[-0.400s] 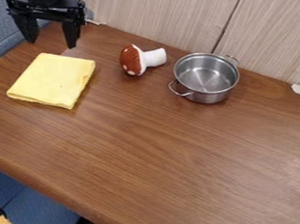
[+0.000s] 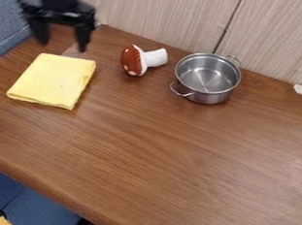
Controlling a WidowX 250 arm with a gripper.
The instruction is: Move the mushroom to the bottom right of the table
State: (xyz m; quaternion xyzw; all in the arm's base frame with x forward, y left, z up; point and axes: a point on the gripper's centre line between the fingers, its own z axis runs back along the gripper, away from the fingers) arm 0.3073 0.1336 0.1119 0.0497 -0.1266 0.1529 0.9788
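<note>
Wooden table (image 2: 157, 149), viewed at a slant from above. The near edge runs diagonally from the left side down to the bottom; the back edge meets a pale wood-grain panel (image 2: 148, 12) with 1 dark seam. Bare brown tabletop extends from the cloth and pot to the near edge and lower right. Blue padded material (image 2: 8, 12) borders the upper left.

The gripper (image 2: 62, 46), black, hangs at upper left behind the yellow folded cloth (image 2: 52, 81), its 2 fingers apart with a gap between them. The toy mushroom (image 2: 133, 61) lies on its side toward the back, between cloth and pot, touching neither; its red-brown, white-spotted cap faces left, its white stem right. The metal pot (image 2: 208, 77) stands upright and lidless, its inner base visible, with 2 loop handles, 1 toward the mushroom side and 1 toward the panel.
</note>
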